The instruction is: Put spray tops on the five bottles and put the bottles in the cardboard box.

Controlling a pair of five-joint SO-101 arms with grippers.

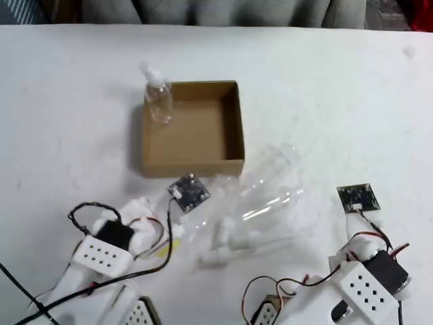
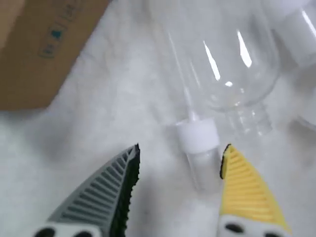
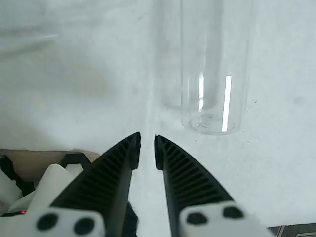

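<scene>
Left gripper [image 2: 181, 146], jaws wide apart and empty, straddles a loose spray top [image 2: 197, 140] near the cardboard box [image 2: 39, 44]. Right gripper [image 3: 147, 139]: jaws all but closed, empty. Clear bottles [image 1: 267, 193] beside the box look light and slippery; the neck likely offers the surest hold.

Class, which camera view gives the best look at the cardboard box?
The high view: the cardboard box shows whole, open side up, with all four walls. The left wrist view catches just a piece of one outer wall.
</scene>
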